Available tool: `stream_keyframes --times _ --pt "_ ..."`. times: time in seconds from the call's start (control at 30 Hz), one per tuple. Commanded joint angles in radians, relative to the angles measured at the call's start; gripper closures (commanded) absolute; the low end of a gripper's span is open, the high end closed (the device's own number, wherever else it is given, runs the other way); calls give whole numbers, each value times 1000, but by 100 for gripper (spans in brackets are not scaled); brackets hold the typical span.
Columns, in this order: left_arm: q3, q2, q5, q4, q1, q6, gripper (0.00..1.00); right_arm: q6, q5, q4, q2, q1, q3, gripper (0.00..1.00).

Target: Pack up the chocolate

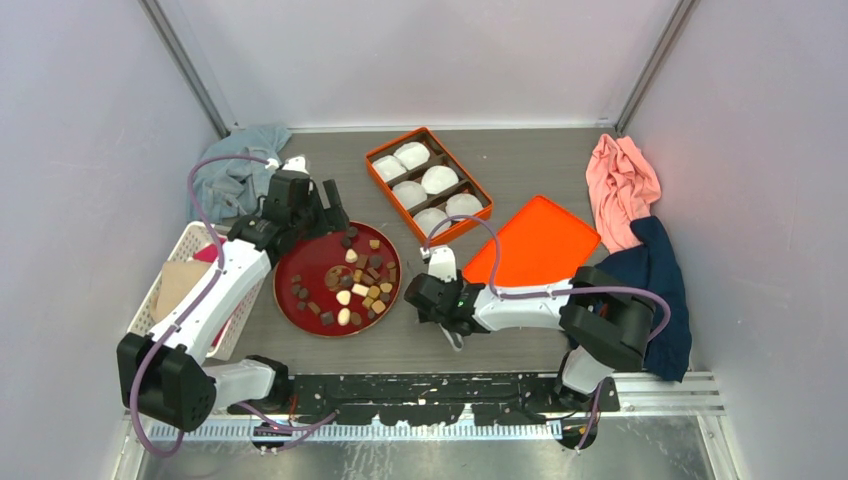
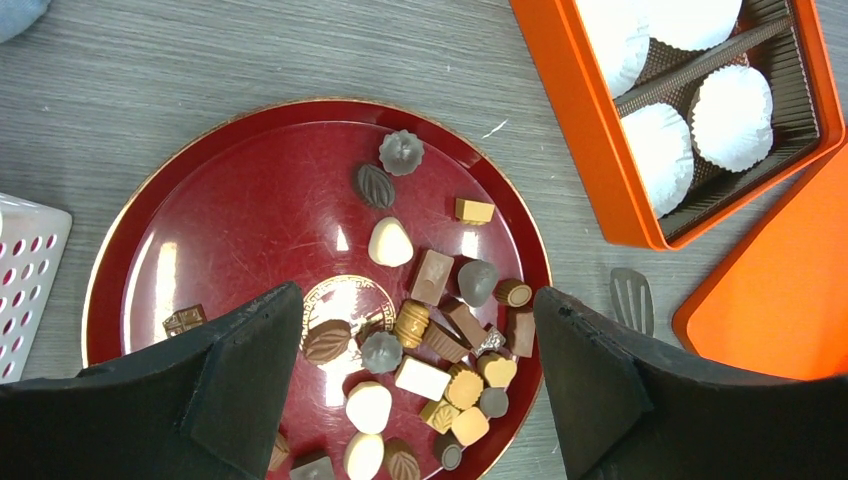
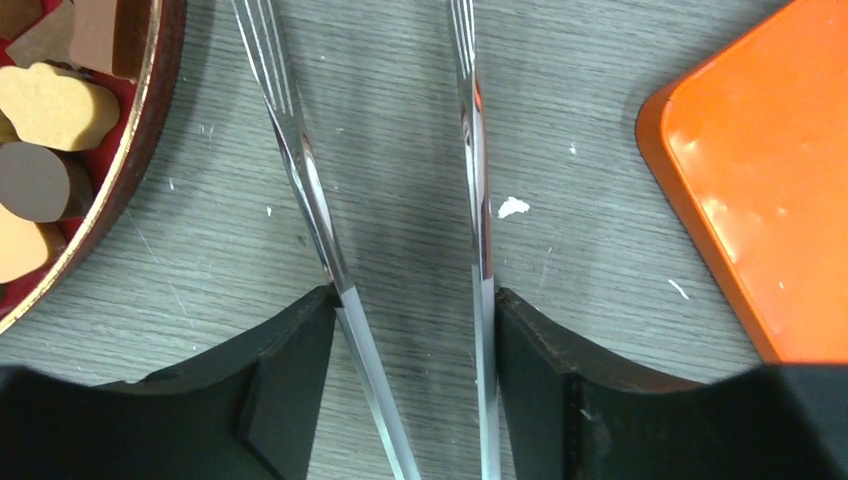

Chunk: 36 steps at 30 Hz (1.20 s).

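Note:
Many small chocolates (image 1: 358,285), dark, tan and cream, lie on a round red plate (image 1: 300,265). In the left wrist view the chocolates (image 2: 440,340) cluster at the lower right of the plate (image 2: 250,210). My left gripper (image 1: 325,208) hangs open and empty above the plate (image 2: 415,300). My right gripper (image 1: 432,290) sits just right of the plate, closing on metal tongs (image 3: 310,190), both fingers at the tongs' two arms (image 3: 415,300). The tongs' tip (image 2: 631,297) lies on the table beside the plate. An orange box (image 1: 428,185) holds white paper cups (image 2: 733,115).
The box's orange lid (image 1: 535,245) lies flat right of the right gripper. A white basket (image 1: 175,260) stands at the left edge. A grey cloth (image 1: 235,170) is at back left; pink (image 1: 620,185) and dark blue (image 1: 660,280) cloths are at right.

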Motion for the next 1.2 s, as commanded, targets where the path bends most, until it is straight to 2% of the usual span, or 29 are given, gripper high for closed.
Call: stream_keyframes --times 0.0,0.07,0.23,0.33,0.5,0.63,0.73,0.83,0.97,1.07,1.17 --pt "50 -7 4 39 -2 17 14 26 6 5 33 5 19 43" --pt "47 -10 0 36 -2 19 14 17 1 7 25 5 17 52" --pt "46 -12 -23 22 -2 18 14 -53 -31 -5 -54 20 16 84" --pt "73 -1 -42 -2 -2 32 14 -66 -30 -83 -142 36 33 90" --pt "137 1 -107 -49 -2 76 14 -129 -18 -284 -274 28 177 92" --pt "187 2 -156 -91 -1 107 12 -170 -89 -479 -236 -29 366 92" --pt "229 23 -231 -151 11 102 11 -184 -220 -525 -214 -93 456 92" --pt "256 52 -212 -203 61 91 11 -190 -348 -590 -179 -153 546 90" --pt "269 66 -175 -243 112 65 11 -225 -422 -717 -111 -166 687 88" --pt "242 62 -186 -232 114 51 12 -229 -495 -725 -97 -166 725 85" --pt "237 71 -182 -230 114 54 12 -230 -527 -741 -68 -166 755 78"
